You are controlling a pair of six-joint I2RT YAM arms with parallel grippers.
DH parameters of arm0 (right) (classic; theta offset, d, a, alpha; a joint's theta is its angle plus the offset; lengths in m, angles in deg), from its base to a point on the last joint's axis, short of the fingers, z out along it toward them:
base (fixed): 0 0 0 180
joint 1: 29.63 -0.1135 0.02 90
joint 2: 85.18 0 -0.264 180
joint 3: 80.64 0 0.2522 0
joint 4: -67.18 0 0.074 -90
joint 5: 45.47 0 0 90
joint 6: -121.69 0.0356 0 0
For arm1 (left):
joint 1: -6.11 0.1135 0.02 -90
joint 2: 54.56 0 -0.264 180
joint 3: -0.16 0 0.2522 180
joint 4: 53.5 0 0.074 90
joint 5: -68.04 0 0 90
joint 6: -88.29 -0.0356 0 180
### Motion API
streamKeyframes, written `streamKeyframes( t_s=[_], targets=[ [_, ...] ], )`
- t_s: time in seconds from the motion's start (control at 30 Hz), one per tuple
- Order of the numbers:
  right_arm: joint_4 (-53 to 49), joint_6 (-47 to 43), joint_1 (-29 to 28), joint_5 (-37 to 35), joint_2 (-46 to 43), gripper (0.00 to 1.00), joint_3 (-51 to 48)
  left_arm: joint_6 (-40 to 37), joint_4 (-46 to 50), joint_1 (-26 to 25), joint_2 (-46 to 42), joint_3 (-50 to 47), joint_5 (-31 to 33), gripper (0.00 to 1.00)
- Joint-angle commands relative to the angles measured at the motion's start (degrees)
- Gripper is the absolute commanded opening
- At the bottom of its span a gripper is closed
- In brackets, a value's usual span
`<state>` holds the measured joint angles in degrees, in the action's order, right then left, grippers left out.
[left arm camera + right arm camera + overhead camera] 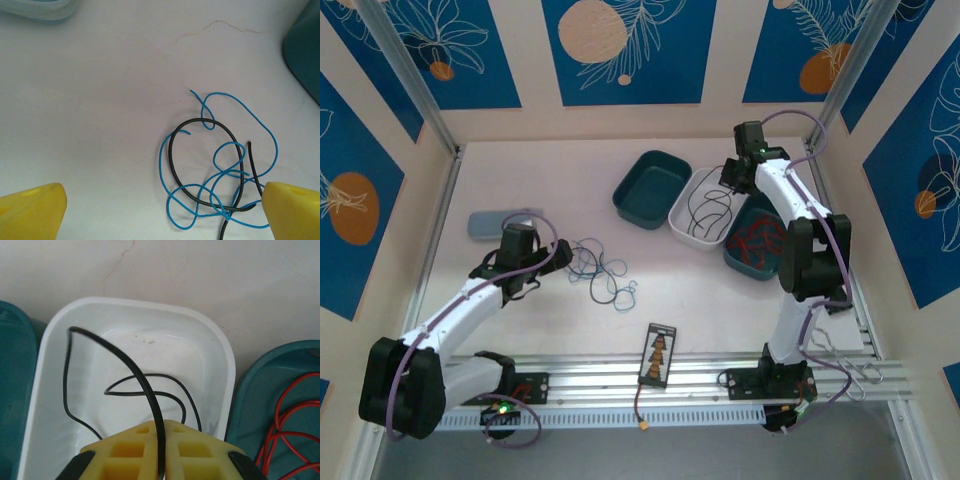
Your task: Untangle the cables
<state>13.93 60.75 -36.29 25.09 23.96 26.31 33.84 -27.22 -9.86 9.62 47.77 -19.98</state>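
Where the table runs farthest left of the white tray (pixel 682 218), a grey-blue lid (pixel 502 222) lies flat. Just on the tray's side of that lid, the left gripper (pixel 160 200) hangs over the tabletop with its jaws spread wide and nothing between them. Its yellow fingertips (pixel 35 207) stand at either side of the left wrist view.

Between that gripper and the white tray lie the loose cables (pixel 602 272), a tangle of thin blue strands with a black one looped through them. They rest on the bare table, well apart from the tray. In the left wrist view the right-hand fingertip sits just beside the tangle's edge; whether it touches a strand cannot be told.

Nearer the arm bases than the white tray, and a little left of it, a small black card (pixel 658 355) lies at the table's near edge, with a wire ending in an orange plug (pixel 645 428).

A dark teal tray (pixel 650 190) sits close against the white tray's left side. Inside the white tray curls a black cable (pixel 150 394). The right gripper (pixel 161 427) hovers above that tray, its jaws clenched on the black cable, which runs into the seam between the yellow fingers.

Against the white tray's right side stands another teal tray (pixel 252 402), holding the red cables (pixel 758 240).
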Motion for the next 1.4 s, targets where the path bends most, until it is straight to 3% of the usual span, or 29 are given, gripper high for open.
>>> streamKeyframes(
  t_s=[0.0, 0.77, 1.0, 1.37],
  targets=[
    [-1.3, -0.6, -0.4, 1.6, 1.0, 0.13, -0.9, 0.1, 0.7, 0.9, -1.4, -0.7, 0.0, 1.0],
    [-1.2, -1.1, -4.2, 1.3, -4.4, 0.38, -3.3, 0.2, 0.8, 1.1, -1.4, -0.9, 0.1, 1.0],
    [-0.7, -1.0, -12.4, -1.4, -9.5, 0.52, -5.9, 0.6, 0.1, 1.1, -0.6, -0.8, -0.2, 1.0],
    [0.2, 4.6, -32.0, -1.2, -11.7, 0.51, -9.5, 1.2, -1.1, 1.2, 0.6, -0.9, -0.8, 1.0]
  ],
)
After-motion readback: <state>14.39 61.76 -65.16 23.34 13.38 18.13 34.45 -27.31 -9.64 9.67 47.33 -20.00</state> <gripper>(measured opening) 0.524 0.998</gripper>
